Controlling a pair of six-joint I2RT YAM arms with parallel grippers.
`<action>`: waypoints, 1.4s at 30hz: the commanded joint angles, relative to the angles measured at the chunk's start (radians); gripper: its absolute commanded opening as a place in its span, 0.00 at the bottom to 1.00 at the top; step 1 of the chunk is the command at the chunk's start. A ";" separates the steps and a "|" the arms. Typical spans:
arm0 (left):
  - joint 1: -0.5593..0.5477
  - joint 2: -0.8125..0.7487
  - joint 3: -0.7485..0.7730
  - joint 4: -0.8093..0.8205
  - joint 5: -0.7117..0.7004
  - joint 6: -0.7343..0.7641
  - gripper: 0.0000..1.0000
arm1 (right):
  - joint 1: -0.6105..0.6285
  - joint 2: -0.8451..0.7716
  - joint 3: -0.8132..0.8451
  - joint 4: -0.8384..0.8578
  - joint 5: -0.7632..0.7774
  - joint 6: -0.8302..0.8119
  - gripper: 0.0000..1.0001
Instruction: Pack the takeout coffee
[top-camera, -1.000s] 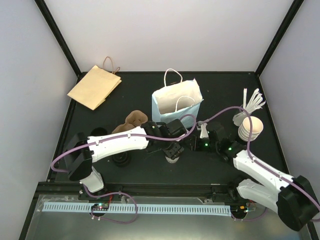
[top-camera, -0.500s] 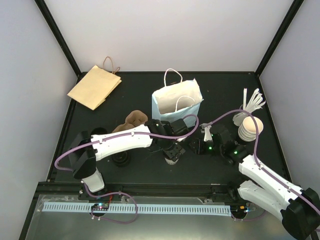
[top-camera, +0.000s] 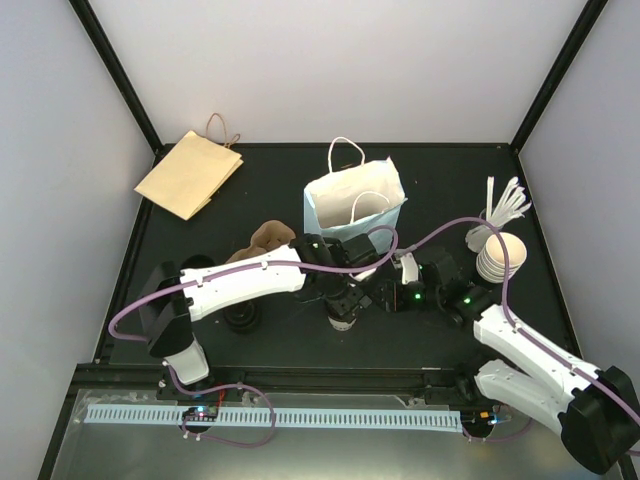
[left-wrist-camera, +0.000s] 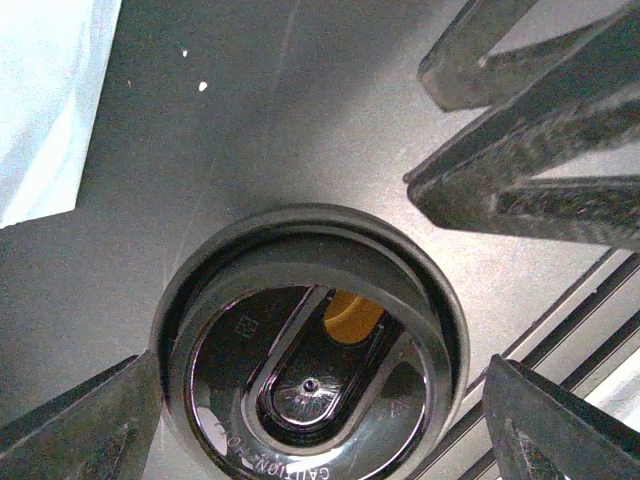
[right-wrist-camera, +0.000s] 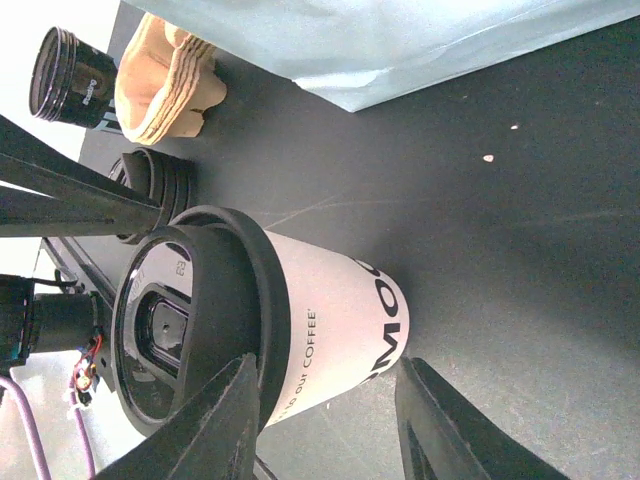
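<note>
- Takeout coffee (right-wrist-camera: 330, 320), a white cup with a black lid (left-wrist-camera: 310, 370), stands upright on the bench (top-camera: 450, 190), just in front of the pale-blue paper bag (top-camera: 340, 210).
- Left tool (left-wrist-camera: 320, 410) hangs straight over the lid, released, prongs spread wider than the rim; probably centring on it, no hold.
- Right tool (right-wrist-camera: 328, 368) lies sideways, open beside the cup, its tips short of it; nothing between them.
- The side approach probably suits lifting it upright into the bag's open top.
</note>
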 joint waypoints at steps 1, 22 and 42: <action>-0.007 -0.004 0.063 -0.039 0.002 -0.018 0.91 | 0.003 0.002 0.020 0.019 -0.033 -0.027 0.41; 0.140 -0.490 -0.197 0.084 -0.040 -0.155 0.96 | 0.056 -0.030 0.251 -0.309 0.164 -0.194 0.50; 0.430 -0.660 -0.543 0.367 0.389 -0.194 0.91 | 0.387 0.220 0.530 -0.478 0.516 -0.180 0.85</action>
